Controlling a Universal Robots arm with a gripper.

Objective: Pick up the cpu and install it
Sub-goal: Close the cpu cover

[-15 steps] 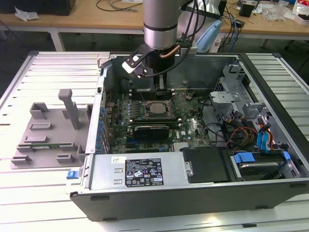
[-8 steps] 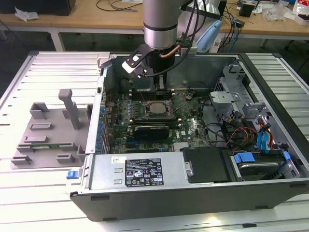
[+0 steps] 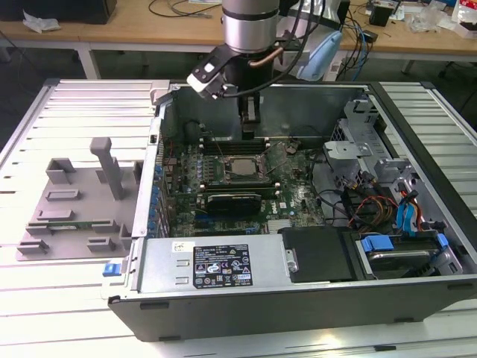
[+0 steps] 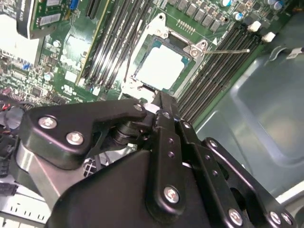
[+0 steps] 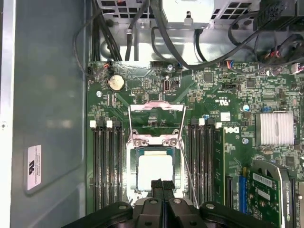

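Note:
The cpu point(image 5: 155, 172), a pale silvery square, lies flat inside the dark metal-framed socket on the green motherboard, and I see the cpu point(image 4: 164, 66) in both wrist views. In the exterior view the cpu point(image 3: 240, 168) sits in the middle of the open computer case. The socket's load plate point(image 5: 156, 110) is flipped open, with its thin wire lever point(image 5: 188, 171) raised beside it. My gripper point(image 5: 161, 186) hangs just above the cpu's near edge, its two black fingers pressed together with nothing between them. The exterior view has the gripper point(image 3: 250, 133) slightly behind the socket.
Memory slots point(image 5: 105, 166) flank the socket on both sides. A finned heatsink point(image 5: 272, 128) and an expansion card point(image 5: 270, 194) lie nearby. The case holds cables, a drive cage point(image 3: 358, 142) and a power supply point(image 3: 216, 265). A grey slotted tray point(image 3: 74, 205) lies at the exterior view's left.

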